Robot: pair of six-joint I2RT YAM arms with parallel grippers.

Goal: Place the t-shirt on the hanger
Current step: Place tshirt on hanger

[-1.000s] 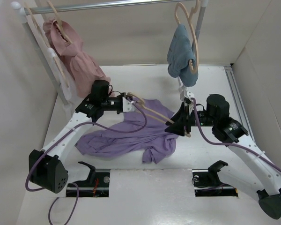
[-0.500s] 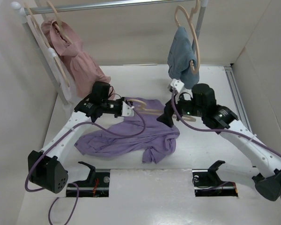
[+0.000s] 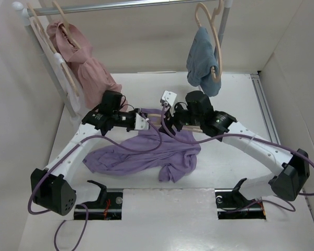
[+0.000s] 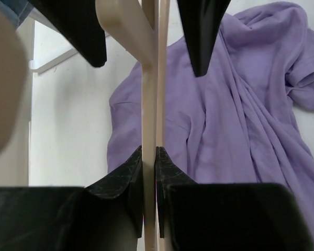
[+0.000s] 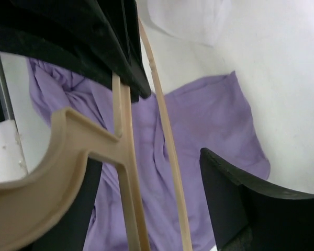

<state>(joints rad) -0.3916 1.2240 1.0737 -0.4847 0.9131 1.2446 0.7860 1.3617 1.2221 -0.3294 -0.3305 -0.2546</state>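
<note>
The lavender t-shirt point(image 3: 141, 154) lies crumpled flat on the white table, below both grippers. The pale wooden hanger point(image 3: 153, 112) hangs above it between the two arms. My left gripper point(image 3: 144, 119) is shut on the hanger; in the left wrist view its jaws point(image 4: 149, 157) pinch the hanger's bar point(image 4: 149, 104) over the t-shirt point(image 4: 225, 120). My right gripper point(image 3: 166, 116) faces the left one and is open. In the right wrist view, the right gripper point(image 5: 157, 204) straddles the hanger's neck point(image 5: 125, 172) and thin bar, with the t-shirt point(image 5: 209, 120) beneath.
A metal rail point(image 3: 120, 5) runs across the back. A dusty-pink garment point(image 3: 83, 63) hangs on a hanger at its left, and a light-blue garment point(image 3: 201, 57) on another at its right. The rack's slanted leg point(image 3: 57, 78) stands left of my left arm. Walls enclose the table.
My right gripper let go of the hanger's right end, opened wide and swung left to the hanger's neck beside the left gripper. The left gripper closed on the hanger.
</note>
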